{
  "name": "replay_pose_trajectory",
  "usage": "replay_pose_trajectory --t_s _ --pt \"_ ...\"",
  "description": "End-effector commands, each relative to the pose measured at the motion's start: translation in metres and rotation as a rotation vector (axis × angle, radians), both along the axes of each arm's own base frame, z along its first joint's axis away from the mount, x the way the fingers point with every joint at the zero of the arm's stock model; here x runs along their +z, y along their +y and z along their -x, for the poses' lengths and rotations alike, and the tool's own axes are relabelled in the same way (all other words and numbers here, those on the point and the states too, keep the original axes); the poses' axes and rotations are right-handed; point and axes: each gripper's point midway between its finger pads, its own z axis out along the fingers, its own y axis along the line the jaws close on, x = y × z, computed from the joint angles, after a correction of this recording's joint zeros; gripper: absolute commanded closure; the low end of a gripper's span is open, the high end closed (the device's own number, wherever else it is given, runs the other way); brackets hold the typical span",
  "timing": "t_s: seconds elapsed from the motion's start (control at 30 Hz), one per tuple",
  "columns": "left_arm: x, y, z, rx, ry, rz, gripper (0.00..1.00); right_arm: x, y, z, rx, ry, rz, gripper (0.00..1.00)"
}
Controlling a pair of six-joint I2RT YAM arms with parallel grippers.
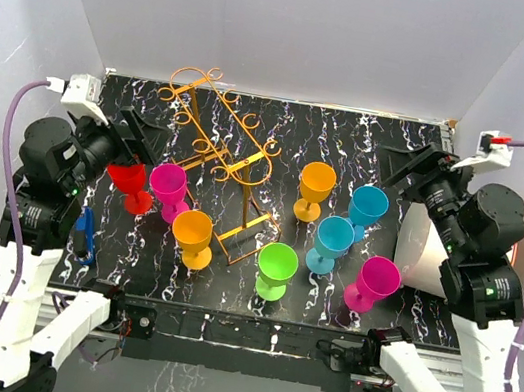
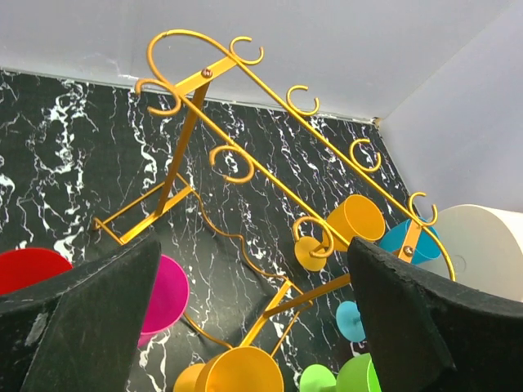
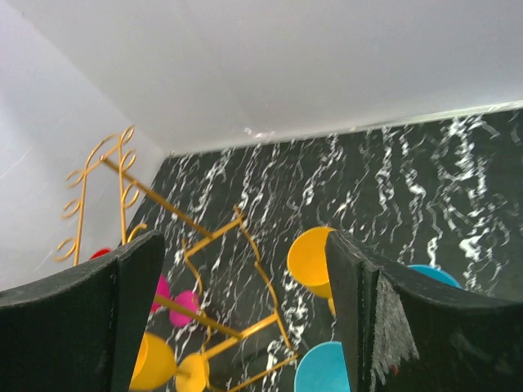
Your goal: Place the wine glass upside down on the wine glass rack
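Between the two black fingers (image 2: 90,318) of the left gripper (image 2: 253,261) I see only open space: they are spread wide and hold nothing. That gripper hangs over the left side of the table (image 1: 374,135), just above and beside the red glass (image 1: 131,181). The red rim shows at the lower left of the left wrist view, partly hidden by a finger.

The right gripper (image 3: 245,245) is likewise spread wide with nothing between its fingers. It is held over the right edge of the table, near a large white cylinder (image 1: 421,246).

The wine glass rack (image 1: 220,148) is a thin golden-orange wire stand with curled scroll ends. It stands left of centre on the black, white-veined tabletop, and its rectangular wire base reaches toward the middle.

Eight plastic glasses stand upright on the table, bowls up. Just right of the red glass is a pink glass (image 1: 169,185). In front of that, close to the rack's base, is an orange glass (image 1: 193,233). A green glass (image 1: 276,265) stands near the front, just right of the base's near corner.

Right of the rack is a looser group. A second orange glass (image 1: 316,185) and a blue glass (image 1: 368,207) stand farther back. A second blue glass (image 1: 334,239) and a second pink glass (image 1: 374,280) stand nearer to me.
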Motion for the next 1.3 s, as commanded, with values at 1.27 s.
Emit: replay_pose_trajectory --t_s 1.27 --pt "0.014 0.023 0.027 0.092 -0.194 -0.072 0.01 -0.162 0.096 -0.116 0.12 0.592 0.194 0.57"
